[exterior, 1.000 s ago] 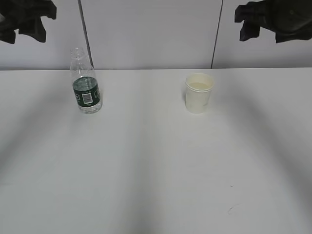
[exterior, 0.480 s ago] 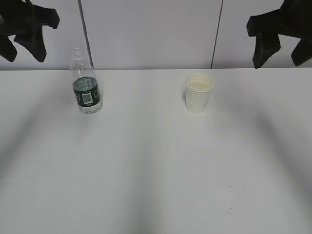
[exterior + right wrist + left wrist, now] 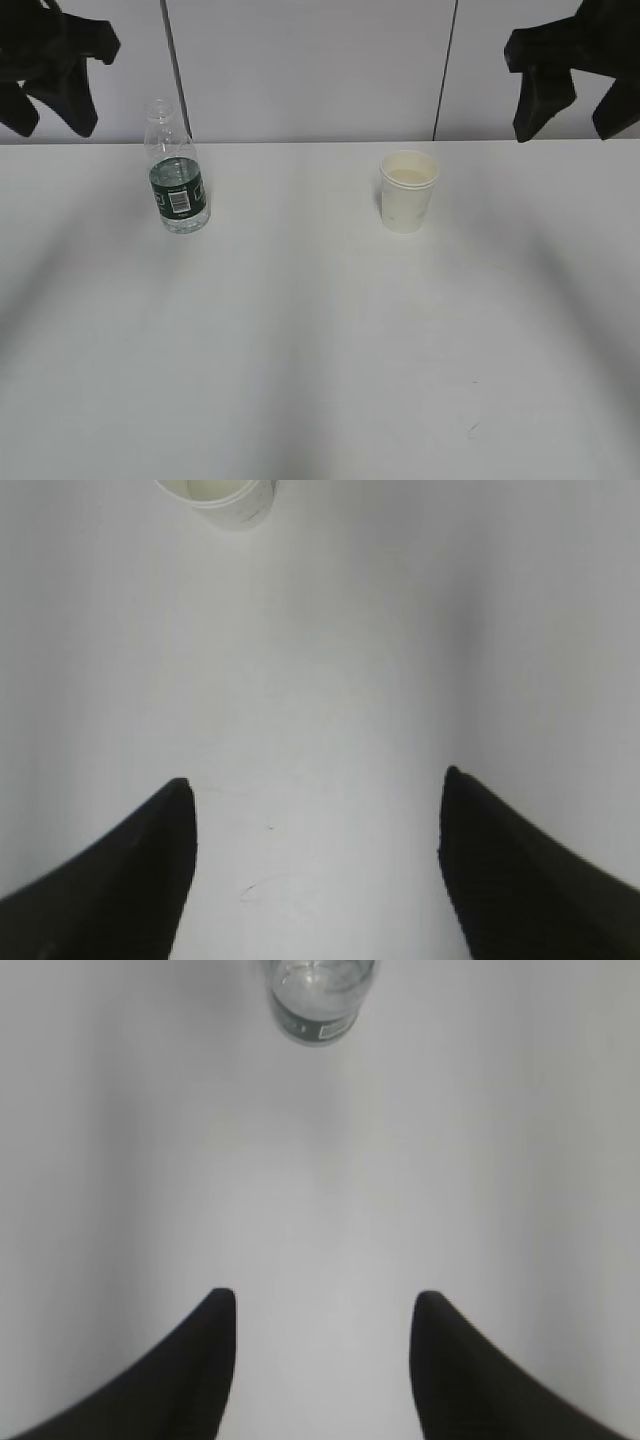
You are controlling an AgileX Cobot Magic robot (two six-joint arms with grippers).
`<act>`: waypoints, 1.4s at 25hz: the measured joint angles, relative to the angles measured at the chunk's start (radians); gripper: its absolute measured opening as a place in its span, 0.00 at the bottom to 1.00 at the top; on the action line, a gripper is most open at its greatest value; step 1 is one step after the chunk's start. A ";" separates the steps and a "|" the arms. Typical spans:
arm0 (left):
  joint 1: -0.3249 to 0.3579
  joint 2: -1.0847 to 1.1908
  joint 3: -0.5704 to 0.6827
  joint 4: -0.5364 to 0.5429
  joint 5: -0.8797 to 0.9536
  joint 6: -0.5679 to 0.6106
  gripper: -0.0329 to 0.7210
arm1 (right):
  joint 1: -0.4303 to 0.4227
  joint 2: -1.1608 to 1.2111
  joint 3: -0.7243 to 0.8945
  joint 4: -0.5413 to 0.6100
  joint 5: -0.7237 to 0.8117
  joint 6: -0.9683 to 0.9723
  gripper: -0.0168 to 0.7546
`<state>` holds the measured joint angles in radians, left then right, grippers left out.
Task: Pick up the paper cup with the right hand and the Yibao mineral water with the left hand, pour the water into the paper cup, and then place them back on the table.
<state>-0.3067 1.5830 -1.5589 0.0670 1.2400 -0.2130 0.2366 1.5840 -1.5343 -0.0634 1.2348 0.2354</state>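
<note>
The Yibao mineral water bottle stands upright and capless on the white table at the back left; its base also shows at the top of the left wrist view. The paper cup stands upright at the back right, and its edge shows at the top of the right wrist view. My left gripper hangs high at the top left, open and empty. My right gripper hangs high at the top right, open and empty. Both are well apart from the objects.
A grey panelled wall with dark vertical seams runs behind the table's far edge. A small dark scuff mark lies on the table near the front right, also in the right wrist view.
Both grippers have come down a little into view at the top corners and their fingers now point downward. The bottle and cup have not moved.
</note>
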 joint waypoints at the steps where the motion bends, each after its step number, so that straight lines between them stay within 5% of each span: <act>1: 0.000 -0.023 0.027 0.003 0.001 0.000 0.52 | 0.000 -0.022 0.016 0.007 0.000 -0.002 0.78; 19: 0.000 -0.634 0.464 0.006 0.013 0.000 0.51 | 0.000 -0.701 0.533 0.030 0.016 -0.009 0.78; 35: 0.000 -1.207 0.786 0.046 0.030 0.000 0.49 | 0.000 -1.284 0.816 -0.059 0.031 -0.011 0.78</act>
<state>-0.3067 0.3761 -0.7725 0.1131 1.2700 -0.2130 0.2366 0.2999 -0.7180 -0.1219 1.2655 0.2242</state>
